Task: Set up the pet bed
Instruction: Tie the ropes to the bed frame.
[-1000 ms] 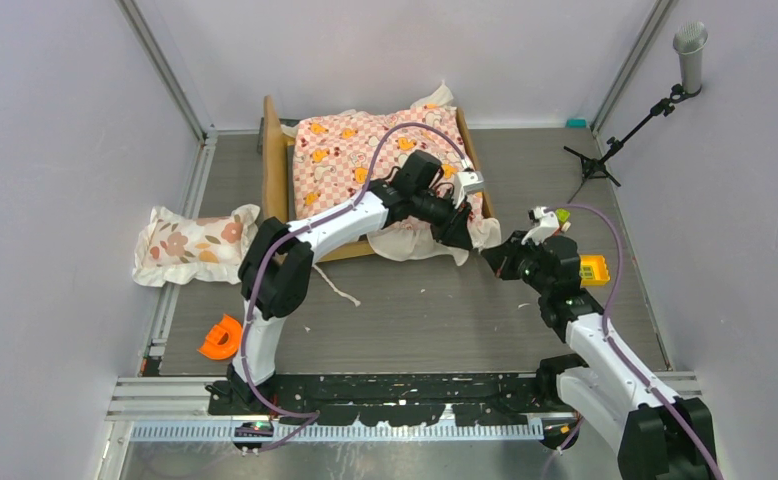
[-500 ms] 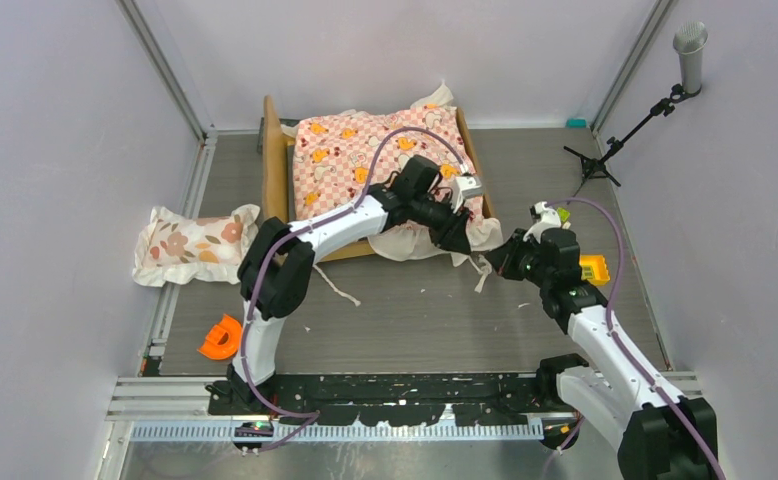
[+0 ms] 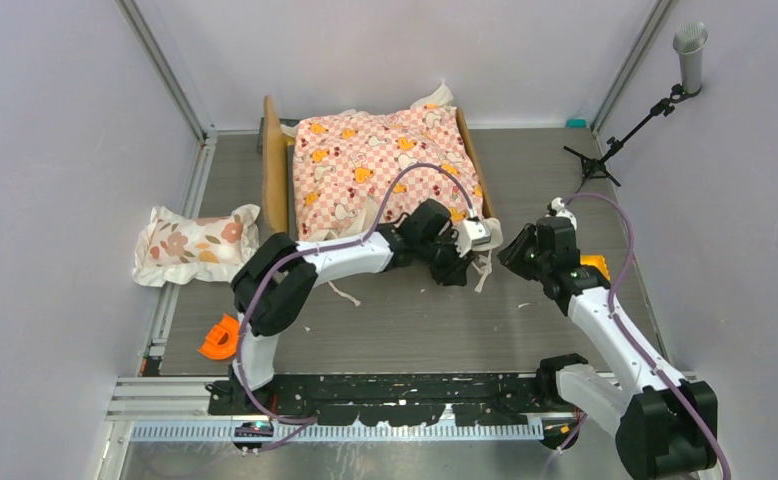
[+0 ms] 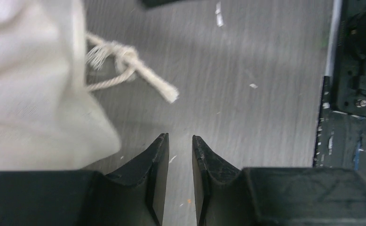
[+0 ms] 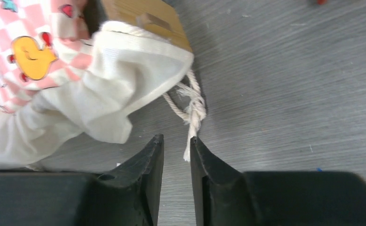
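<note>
The pet bed [image 3: 275,170], a tan wooden frame with its headboard on the left, stands at the back of the table. A pink-checkered sheet [image 3: 380,165] covers it. The sheet's white ruffle [image 5: 124,75] and knotted cord [image 5: 193,113] hang off the bed's near right corner [image 5: 143,19]. My left gripper [image 3: 465,262] hovers low over the table by that corner, its jaws narrowly open and empty [image 4: 180,139], with the ruffle [image 4: 30,94] and cord [image 4: 129,70] ahead on its left. My right gripper [image 3: 520,250] is open just to the right, and the cord's end lies in front of its tips [image 5: 176,140].
A floral pillow [image 3: 190,245] lies on the table left of the headboard. An orange piece [image 3: 220,338] sits near the left arm's base. A yellow object [image 3: 595,268] lies behind the right arm, and a microphone stand [image 3: 615,140] is at the back right.
My left gripper came off the sheet, down to the table at the bed's near right corner. My right gripper opened, let go of the cord and drew back to the right.
</note>
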Tool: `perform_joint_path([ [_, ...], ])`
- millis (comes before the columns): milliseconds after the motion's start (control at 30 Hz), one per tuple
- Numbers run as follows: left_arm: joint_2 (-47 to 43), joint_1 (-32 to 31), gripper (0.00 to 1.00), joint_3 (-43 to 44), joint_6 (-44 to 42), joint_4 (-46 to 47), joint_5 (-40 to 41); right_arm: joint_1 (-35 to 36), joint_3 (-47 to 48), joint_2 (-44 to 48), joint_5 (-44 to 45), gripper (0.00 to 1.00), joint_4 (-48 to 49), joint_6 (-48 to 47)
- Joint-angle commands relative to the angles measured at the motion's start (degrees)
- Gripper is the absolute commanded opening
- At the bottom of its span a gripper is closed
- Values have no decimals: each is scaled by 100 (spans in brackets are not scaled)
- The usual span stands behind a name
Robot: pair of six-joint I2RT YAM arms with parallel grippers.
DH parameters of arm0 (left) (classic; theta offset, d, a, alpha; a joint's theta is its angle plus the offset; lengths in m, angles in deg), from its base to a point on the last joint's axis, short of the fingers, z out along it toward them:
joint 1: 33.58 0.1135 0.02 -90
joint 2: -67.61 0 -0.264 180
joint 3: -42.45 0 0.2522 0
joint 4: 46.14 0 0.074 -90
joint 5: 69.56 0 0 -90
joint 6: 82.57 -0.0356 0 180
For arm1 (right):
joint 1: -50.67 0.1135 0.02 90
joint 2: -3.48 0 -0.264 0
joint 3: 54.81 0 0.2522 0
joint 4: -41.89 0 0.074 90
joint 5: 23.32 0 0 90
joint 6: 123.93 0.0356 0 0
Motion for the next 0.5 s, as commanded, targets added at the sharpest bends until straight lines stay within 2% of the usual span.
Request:
perform_joint_path([
  [0,-685,-188,26,-182,101,923,767,-53,210,-386,241,38,-366,441],
  [133,-811,-201,23,-525,298,1444,932,-91,135,-630,300,42,-224,762],
  [233,-743,-374,23,-623,328,1819,1170,-128,154,-319,760,42,-401,1138],
  [467,-97,-893,24,-110,493,1991,2375,-258,1277,885,2742,46,-2356,1442],
])
